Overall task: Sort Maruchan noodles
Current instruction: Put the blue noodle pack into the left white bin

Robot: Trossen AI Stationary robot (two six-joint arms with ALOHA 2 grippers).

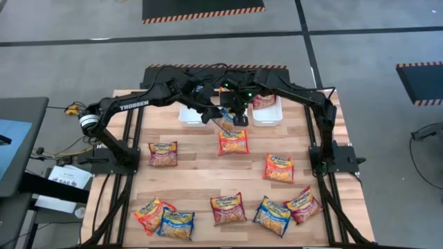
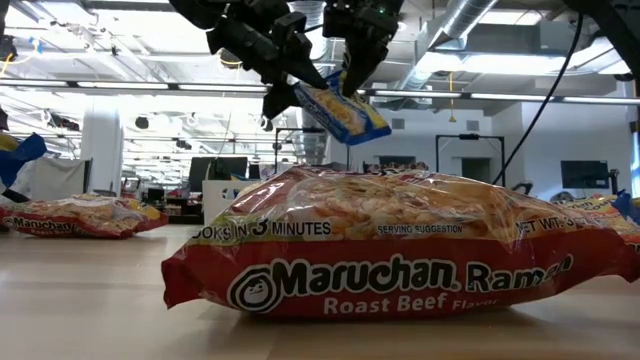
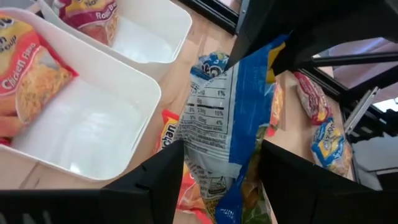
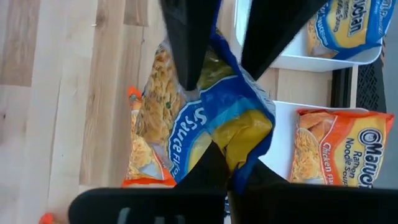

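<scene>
Above the bench, by the white trays (image 1: pixel 266 116): blue packet (image 2: pixel 343 112) hangs tilted, long axis sloping down. Right gripper (image 2: pixel 345 80) clamped on its upper end; left gripper (image 2: pixel 285 88) spread around its upper part too.

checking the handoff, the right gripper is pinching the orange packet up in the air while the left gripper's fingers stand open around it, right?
Not quite: the packet in the air is the blue packet, not an orange one, as the right wrist view shows. The rest holds: the right gripper is shut on its edge, and the left gripper stands open, a finger either side of it. An orange packet lies on the table below.
</scene>
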